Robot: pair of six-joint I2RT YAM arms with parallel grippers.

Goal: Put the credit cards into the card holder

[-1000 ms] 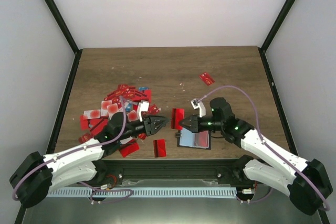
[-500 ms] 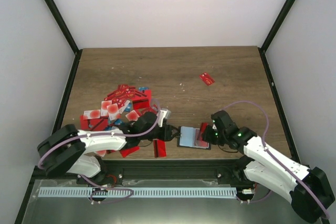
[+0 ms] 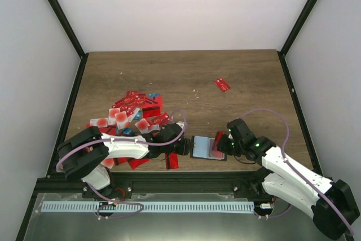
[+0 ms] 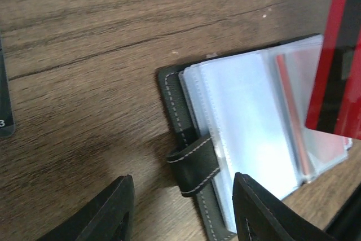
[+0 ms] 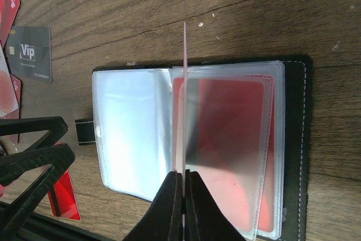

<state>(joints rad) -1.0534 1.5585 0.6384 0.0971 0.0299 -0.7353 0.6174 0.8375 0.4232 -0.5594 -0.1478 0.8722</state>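
Both arms have dropped from their raised meeting over the table's middle, and the left arm has slid in closer to the card holder [image 3: 202, 147], which lies open near the table's [image 3: 248, 71] 6 o'clock edge. Its clear sleeves face up; one sleeve on the half nearer the right arm holds a red card flat inside [image 5: 225, 139], while the sleeves on the strap side look empty. The right gripper [image 3: 221, 144] is clamped on a second red card [image 5: 184, 94], held upright on edge with its lower edge in the air above the half nearer the right arm. The left gripper [image 4: 181, 201] stands partly open at the holder's 9 o'clock side, its fingers [image 4: 118, 213] either side of the strap tab, not clearly touching it. The credit cards [image 3: 132, 114] are heaped at the holder's 10 o'clock, a lone card [image 3: 222, 84] at its 1 o'clock.
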